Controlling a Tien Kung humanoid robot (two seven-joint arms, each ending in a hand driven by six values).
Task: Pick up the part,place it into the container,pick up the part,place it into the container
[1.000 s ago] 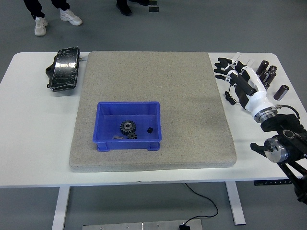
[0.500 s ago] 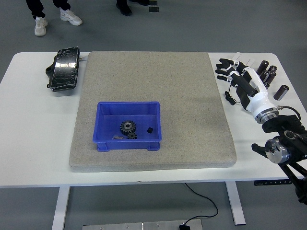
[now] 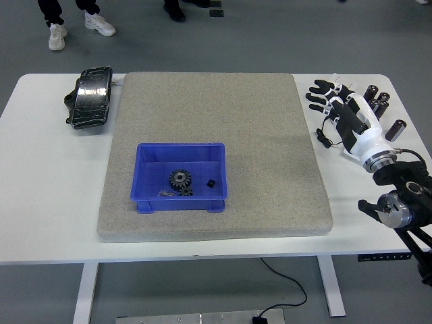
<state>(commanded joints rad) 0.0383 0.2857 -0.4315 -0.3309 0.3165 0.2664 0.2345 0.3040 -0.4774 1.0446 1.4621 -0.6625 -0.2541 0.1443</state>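
White table (image 3: 40, 202) fills the view from above, with a large grey felt mat (image 3: 270, 169) covering its middle. On the near left part of the mat sits a blue container (image 3: 150, 177), already holding a large gear (image 3: 179, 179), a smaller gear (image 3: 186, 192) touching it, a small black part (image 3: 211, 183) and a thin pin (image 3: 163, 194). At the table's right side, off the mat, the robot's right hand (image 3: 341, 108) reaches toward the far right corner, fingers spread wide and holding nothing. Over the last second it has drifted a little farther right and away, toward a cluster of dark cylindrical parts (image 3: 382, 106) standing to the right of the hand. The next pickup has not begun yet. The parts stand close together, so singling one out may be awkward, and a thin black cable (image 3: 324, 138) lies under the wrist. A black pouch (image 3: 90, 98) rests at the far left. The left hand is out of view. Feet of people show beyond the table.
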